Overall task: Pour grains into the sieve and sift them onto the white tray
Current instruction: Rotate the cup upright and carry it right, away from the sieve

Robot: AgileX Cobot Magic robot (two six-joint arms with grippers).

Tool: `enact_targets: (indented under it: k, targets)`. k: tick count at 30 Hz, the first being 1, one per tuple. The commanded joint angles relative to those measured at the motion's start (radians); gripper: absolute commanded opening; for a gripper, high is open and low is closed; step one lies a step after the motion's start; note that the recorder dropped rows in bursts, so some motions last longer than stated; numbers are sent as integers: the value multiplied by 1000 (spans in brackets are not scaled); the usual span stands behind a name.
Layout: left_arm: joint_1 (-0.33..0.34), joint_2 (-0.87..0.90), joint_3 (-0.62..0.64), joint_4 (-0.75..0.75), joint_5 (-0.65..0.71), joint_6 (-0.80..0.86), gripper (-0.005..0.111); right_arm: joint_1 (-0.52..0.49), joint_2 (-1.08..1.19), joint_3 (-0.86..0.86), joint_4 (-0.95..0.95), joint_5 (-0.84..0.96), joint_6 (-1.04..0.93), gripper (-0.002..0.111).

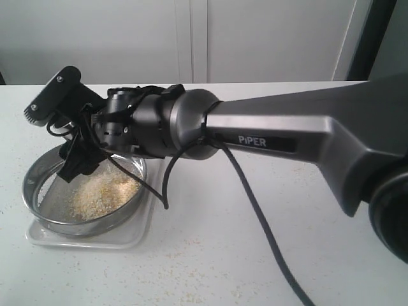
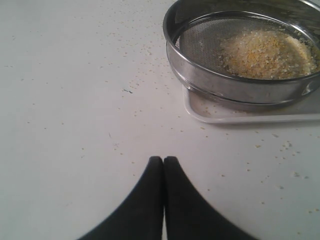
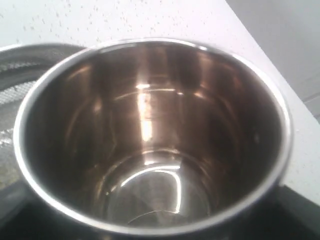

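The only writing to be read is "PiPER" (image 1: 252,140), white letters on the grey right arm (image 1: 306,127) that stretches from the right edge of the exterior view across to the upper left. A black cable (image 1: 255,210) hangs from the arm's wrist joint and runs down to the bottom edge, crossing in front of the bench (image 1: 223,255).

The sieve (image 1: 38,175) sits at the lower left of that view, resting on the white tray (image 1: 131,237), whose rim shows under and to the right of it. The grains (image 1: 102,194) lie in a pale yellow heap on the mesh. The right gripper (image 1: 80,162) hangs over the sieve's far rim and hides part of it. Its jaws stand wide around a steel cup (image 3: 150,140), whose shiny inside is bare of grain.

The left gripper (image 2: 163,159) is pressed closed with nothing between its fingers, low over the bare bench near the sieve and tray. Stray specks (image 1: 191,280) dot the bench – thickest along the bottom of the exterior view.
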Motion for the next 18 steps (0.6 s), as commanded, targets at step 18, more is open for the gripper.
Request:
enact_targets:
  k: [18]
  targets:
    - [1,-5,6,-9,13,-2,0,-78,-22,-6,904,-155,-821,0]
